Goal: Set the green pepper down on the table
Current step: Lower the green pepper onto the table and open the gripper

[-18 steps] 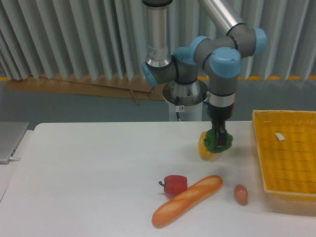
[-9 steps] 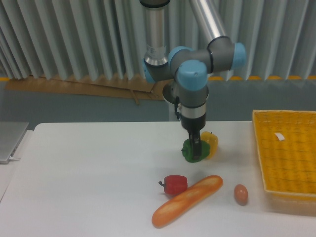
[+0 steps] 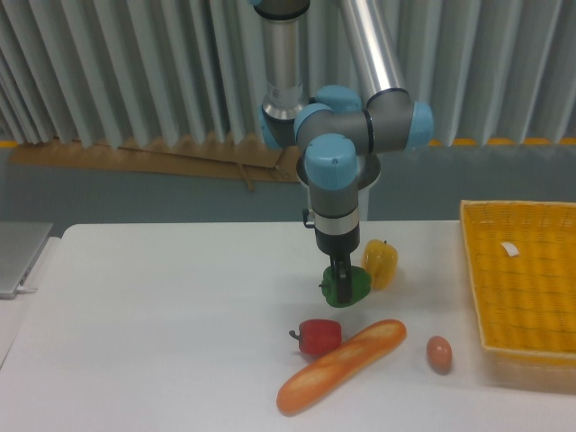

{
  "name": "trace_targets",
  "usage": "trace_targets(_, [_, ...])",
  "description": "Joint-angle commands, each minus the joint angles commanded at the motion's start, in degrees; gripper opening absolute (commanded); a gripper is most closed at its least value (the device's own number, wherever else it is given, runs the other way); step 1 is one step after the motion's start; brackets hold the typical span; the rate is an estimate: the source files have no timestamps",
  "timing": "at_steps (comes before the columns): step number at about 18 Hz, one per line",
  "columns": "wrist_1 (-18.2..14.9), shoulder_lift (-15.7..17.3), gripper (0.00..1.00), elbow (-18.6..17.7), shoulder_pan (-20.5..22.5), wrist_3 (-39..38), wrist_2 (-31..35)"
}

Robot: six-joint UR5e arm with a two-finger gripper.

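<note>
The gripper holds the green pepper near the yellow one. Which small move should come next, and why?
Probably a lowering, then opening. The gripper is shut on the green pepper, which is held over the table, just left of the yellow pepper and above the red pepper. Whether it already touches the surface cannot be told.

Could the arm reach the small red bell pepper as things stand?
Probably not yet: the gripper is shut on the glossy dark-green bell pepper. The red bell pepper lies uncovered just in front, beside the long bread loaf.
</note>
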Motion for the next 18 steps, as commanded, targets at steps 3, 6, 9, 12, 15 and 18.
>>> trace_targets(3, [1.41,-0.97,0.56,-0.09,0.17,0.17,0.09])
trace_targets(6, [1.59,-1.23,0.57,0.00,0.62,0.18,0.09])
trace_targets(9, [1.85,-1.58,0.57,0.00,1.58,1.57,0.09])
trace_targets(12, [2.55,-1.85,0.57,-0.09,2.11,2.37,0.09])
trace_targets(15, [2.64,-2.29,0.57,-0.18,2.29,2.37,0.09])
trace_targets(18, [2.64,-2.29,0.58,-0.35,2.29,2.37,0.18])
